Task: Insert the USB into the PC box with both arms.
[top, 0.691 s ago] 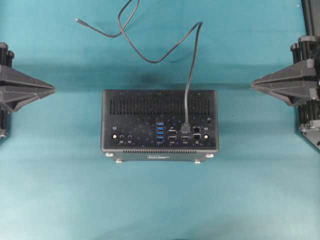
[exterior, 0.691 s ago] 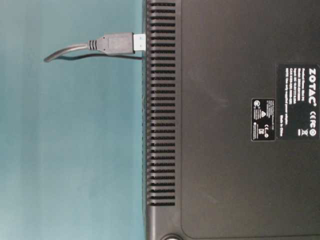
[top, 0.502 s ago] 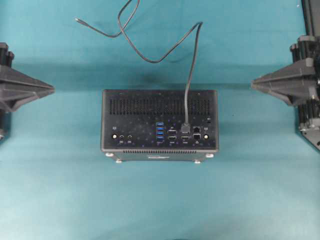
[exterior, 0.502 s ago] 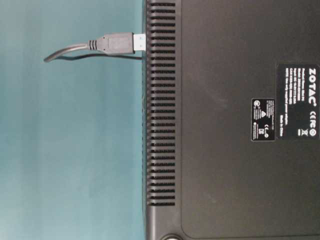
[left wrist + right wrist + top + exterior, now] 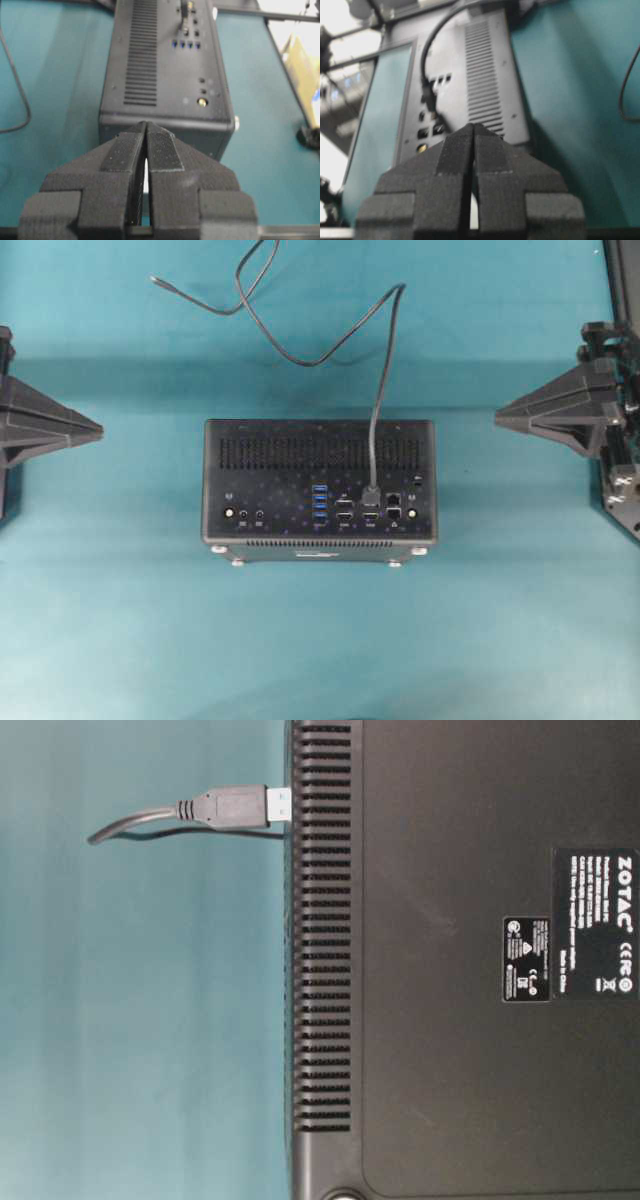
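Nearest the wrist cameras, each pincer is pressed together and pinches nothing: the left gripper shows only a thin slit between its pads, and the right gripper has its wedge tips meeting along one seam. In the overhead view the left gripper sits by the left edge of the teal surface and the right gripper by the right edge, both well apart from the PC box.

The PC box lies near the middle of the surface, port face up, silver feet toward the near edge. The plug of the USB stands in a socket on the right half of that face, just right of the four blue ports. At table level the USB shows much of its bare metal between plug body and case, so the plug is only partly in.

Judged step: task not yet done, right arm moving. To finish well, one gripper would steady the box while the other presses the plug straight along its axis, without side load.

Farther back, the cable loops toward the far edge. Open room is wide on both sides and before the box; the loops call for care behind it.
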You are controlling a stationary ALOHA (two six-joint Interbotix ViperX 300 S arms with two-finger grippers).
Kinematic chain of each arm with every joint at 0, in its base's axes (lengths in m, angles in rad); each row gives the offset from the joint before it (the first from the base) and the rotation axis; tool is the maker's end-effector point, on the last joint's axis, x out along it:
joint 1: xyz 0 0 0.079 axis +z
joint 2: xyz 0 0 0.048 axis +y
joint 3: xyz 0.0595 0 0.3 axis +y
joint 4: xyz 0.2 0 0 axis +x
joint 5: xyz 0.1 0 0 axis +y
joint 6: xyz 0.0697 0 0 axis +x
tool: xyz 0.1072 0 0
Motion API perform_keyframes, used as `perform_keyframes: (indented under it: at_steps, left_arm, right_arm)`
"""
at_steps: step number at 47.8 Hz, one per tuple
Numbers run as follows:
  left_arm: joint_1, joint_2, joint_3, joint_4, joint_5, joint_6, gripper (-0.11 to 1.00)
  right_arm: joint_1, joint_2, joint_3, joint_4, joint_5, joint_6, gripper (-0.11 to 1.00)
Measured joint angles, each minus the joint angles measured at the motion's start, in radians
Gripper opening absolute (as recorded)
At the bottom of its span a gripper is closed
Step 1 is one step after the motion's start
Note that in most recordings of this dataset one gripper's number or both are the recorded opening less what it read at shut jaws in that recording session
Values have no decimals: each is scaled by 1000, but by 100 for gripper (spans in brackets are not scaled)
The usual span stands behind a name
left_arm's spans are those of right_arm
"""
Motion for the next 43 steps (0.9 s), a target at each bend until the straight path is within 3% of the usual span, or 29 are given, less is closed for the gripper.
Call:
perform_keyframes:
  at_steps: [14, 25, 32, 43]
  left_arm:
    - [-2, 17, -12, 2, 35, 12, 0]
    - [-2, 58, -17, 2, 57, 12, 0]
    - [-2, 58, -17, 2, 60, 12, 0]
    - [-2, 55, -17, 2, 63, 12, 0]
  right_arm:
    - [28, 167, -209, -3, 288, 3, 4]
    - [78, 311, -324, -9, 327, 5, 11]
    - [98, 357, -353, -9, 325, 5, 22]
    - [106, 431, -400, -37, 376, 5, 51]
